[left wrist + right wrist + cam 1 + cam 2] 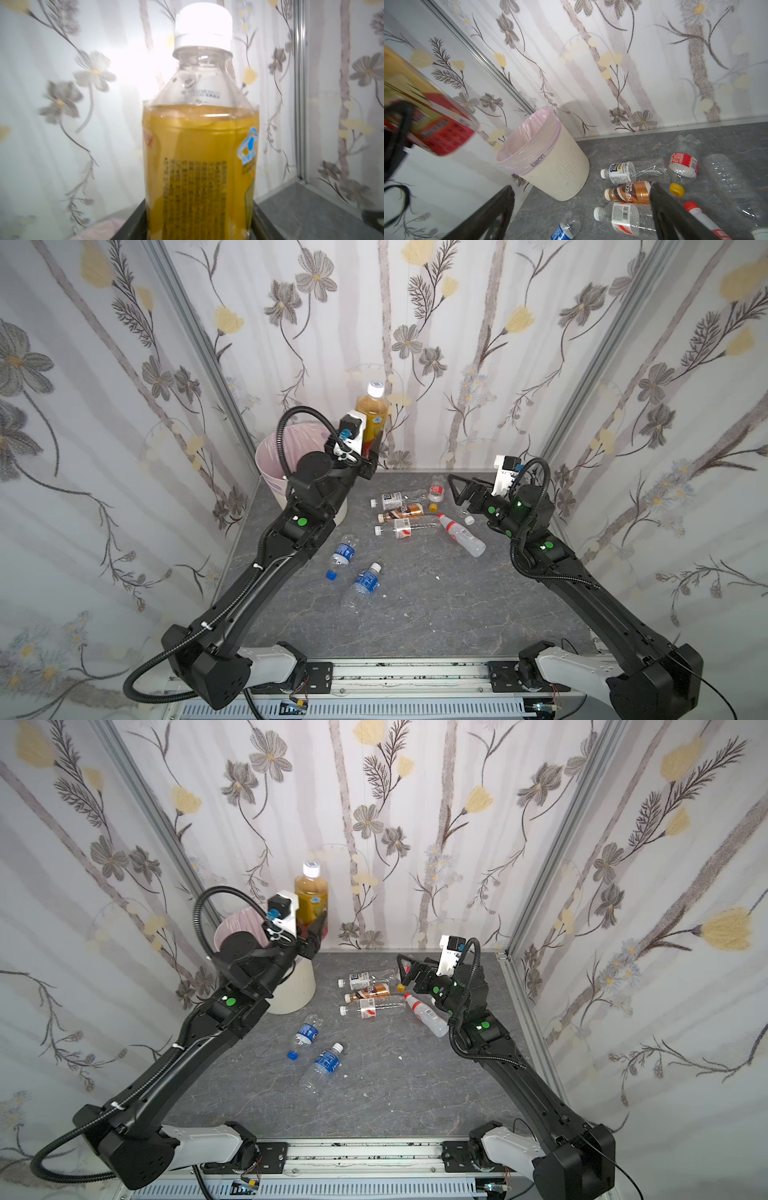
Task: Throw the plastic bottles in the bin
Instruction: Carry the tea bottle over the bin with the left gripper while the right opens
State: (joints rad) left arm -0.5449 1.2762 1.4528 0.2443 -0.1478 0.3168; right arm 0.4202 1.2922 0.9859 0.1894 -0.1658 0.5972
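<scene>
While scanning from the biggest piece down, found the bin [562,172] standing at ten o'clock on the grey table [415,614]. Spotted no bottle in the stretch of liner on show. Could not see the bottom, so could not vouch for any delivered.

Caught the left gripper [371,450] opening round the lower body of the gold bottle [372,412], raised high at the bin's three o'clock side, cap up, seemingly not yet over the mouth. Read that one as mid-delivery, not dropped. Saw the right gripper [457,489] spread wide and empty, hanging near the heap at one o'clock. Counted eight bottles lying flat on the table and judged the job well short of done.

On to looks! Took in a cream, ribbed, tapering bin with a pink-lilac liner folded over the rim. Noted on the gold bottle a white cap, clear shoulders, and a yellow-gold sleeve with a blue emblem and a red panel. Could not tell liquid from label.

Picked out in the heap:
- a big clear ribbed bottle [726,178]
- a white bottle [461,533] with a red cap
- a red-labelled bottle [436,491] with a yellow cap
- a brown coffee bottle [405,512]
- a grey-labelled bottle [392,500]
- a red-and-white-labelled bottle [402,527]

Found the blue-labelled pair apart from the heap, toward seven o'clock of centre: a blue-capped water bottle [344,553] and a white-capped water bottle [365,580].
</scene>
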